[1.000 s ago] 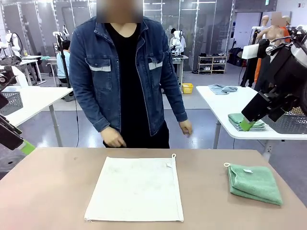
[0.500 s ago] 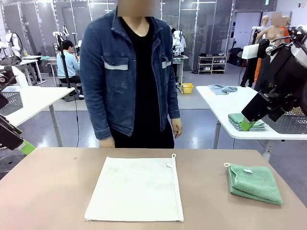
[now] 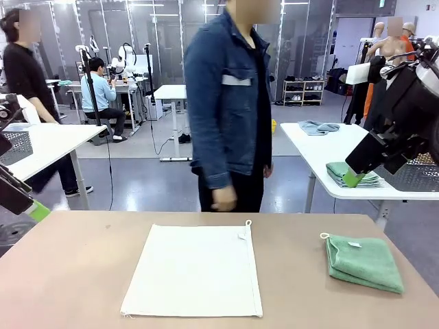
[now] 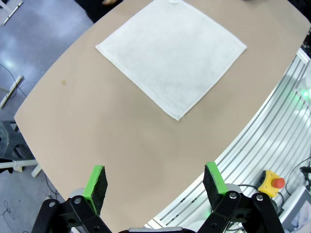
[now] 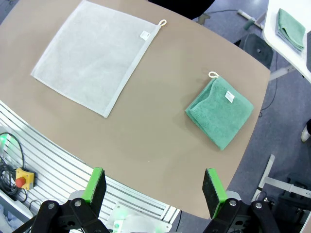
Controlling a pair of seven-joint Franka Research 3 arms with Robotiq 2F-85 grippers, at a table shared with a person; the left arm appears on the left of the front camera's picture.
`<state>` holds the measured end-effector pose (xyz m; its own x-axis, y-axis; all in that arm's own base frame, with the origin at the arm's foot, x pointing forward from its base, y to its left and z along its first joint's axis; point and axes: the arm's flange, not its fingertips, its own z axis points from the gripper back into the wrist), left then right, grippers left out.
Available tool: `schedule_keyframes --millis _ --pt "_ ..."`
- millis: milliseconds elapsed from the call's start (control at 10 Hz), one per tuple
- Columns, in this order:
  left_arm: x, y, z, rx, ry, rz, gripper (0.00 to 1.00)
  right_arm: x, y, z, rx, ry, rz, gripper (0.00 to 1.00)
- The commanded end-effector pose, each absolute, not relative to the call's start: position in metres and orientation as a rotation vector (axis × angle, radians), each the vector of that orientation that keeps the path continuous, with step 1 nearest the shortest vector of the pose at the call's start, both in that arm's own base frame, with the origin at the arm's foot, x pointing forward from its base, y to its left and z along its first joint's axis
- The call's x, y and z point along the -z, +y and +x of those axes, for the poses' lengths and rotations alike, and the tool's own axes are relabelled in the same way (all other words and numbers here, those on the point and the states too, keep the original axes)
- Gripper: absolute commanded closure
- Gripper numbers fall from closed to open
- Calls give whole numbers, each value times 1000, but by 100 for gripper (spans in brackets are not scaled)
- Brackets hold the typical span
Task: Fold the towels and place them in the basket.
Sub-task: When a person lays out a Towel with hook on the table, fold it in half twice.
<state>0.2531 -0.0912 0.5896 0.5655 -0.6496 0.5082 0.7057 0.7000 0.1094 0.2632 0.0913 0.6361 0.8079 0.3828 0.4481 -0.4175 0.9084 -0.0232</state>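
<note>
A cream towel (image 3: 195, 269) lies spread flat in the middle of the table, with its loop tag at the far right corner. A mint green towel (image 3: 363, 262) lies folded near the right side. Both also show in the right wrist view, the cream towel (image 5: 92, 53) and the green towel (image 5: 219, 111). The left wrist view looks down on the cream towel (image 4: 171, 51). My left gripper (image 4: 155, 182) hangs open high off the table's left end. High over the right end, my right gripper (image 5: 154, 187) is open as well. Neither holds anything. The basket is not on the table.
A person in a denim jacket (image 3: 230, 103) stands side-on at the far edge of the tan table (image 3: 82, 274), hands off it. Neighbouring white tables (image 3: 329, 147) hold more folded cloths and grey mesh containers (image 3: 418, 175). An emergency-stop button (image 4: 272, 183) sits below the table's near edge.
The person has turned sideways and shifted to the right behind the table, hands drawn back. Both arms and both towels have stayed still.
</note>
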Motion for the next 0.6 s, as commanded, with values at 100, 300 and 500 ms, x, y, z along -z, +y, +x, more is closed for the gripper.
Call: schedule_keyframes --millis 100,300,500 --pt "-596 -98 247 844 -562 -84 0 -633 103 258 -493 -472 17 0" --pt "-596 -106 234 1017 -501 -71 0 -624 126 253 -665 -422 -60 0" --pt "-581 -122 223 1163 -457 -43 0 -610 160 249 -810 -392 -154 0"
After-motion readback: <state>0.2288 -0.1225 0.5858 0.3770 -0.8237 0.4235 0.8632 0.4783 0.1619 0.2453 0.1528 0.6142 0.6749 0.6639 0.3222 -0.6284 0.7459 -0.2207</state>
